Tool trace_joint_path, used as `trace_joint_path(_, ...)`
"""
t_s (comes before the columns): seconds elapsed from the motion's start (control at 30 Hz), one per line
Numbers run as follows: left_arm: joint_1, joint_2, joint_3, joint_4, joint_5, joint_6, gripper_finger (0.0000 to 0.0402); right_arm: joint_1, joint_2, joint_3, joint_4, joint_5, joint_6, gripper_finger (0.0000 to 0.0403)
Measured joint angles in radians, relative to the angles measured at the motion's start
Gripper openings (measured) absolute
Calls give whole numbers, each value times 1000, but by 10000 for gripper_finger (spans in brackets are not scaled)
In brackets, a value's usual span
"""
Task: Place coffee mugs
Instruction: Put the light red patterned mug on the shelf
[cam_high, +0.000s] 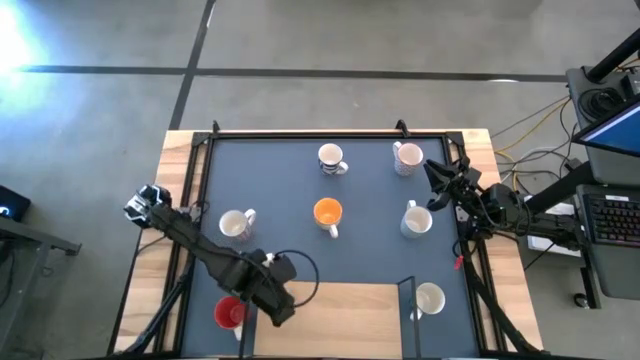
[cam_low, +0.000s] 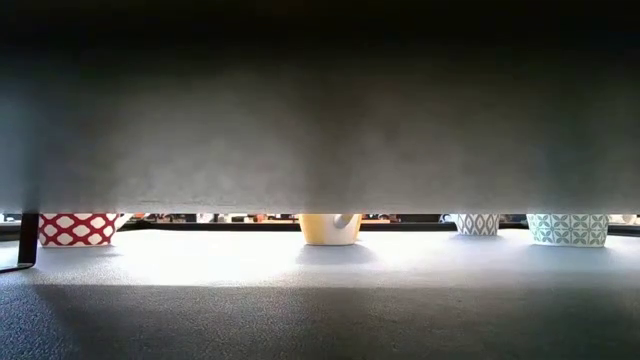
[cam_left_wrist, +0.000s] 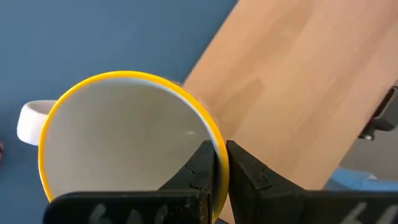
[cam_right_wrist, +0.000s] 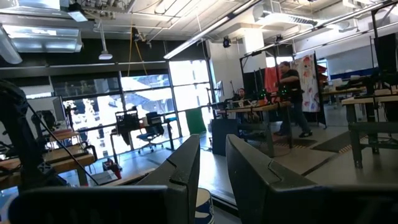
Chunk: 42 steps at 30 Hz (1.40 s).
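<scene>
Seven mugs (cam_high: 328, 212) on table (cam_high: 300, 170)

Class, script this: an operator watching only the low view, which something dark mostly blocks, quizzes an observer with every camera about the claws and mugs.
Operator: Is the left claw holding anything?
Observer: Yes. The left claw is shut on the rim of a yellow-rimmed mug.
Operator: And the right claw?
Observer: The right claw is open and empty, near the right edge of the table.
Operator: Any orange mug?
Observer: An orange mug stands upright, apart from both claws.
</scene>
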Motion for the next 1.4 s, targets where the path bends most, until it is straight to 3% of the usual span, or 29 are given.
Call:
trace_joint_path(0.37,-9,61,23,13,33,26,8,0,0,0,0,0,0,68)
trace_joint_path(0.87,-10,223,272,-187,138,2,24,0,0,0,0,0,0,68)
trace_joint_path(1.23,-10,248,336,-238,106,9,28,0,0,0,0,0,0,68)
trace_joint_path(1.4,-10,248,355,-241,75,38,59,0,0,0,0,0,0,68)
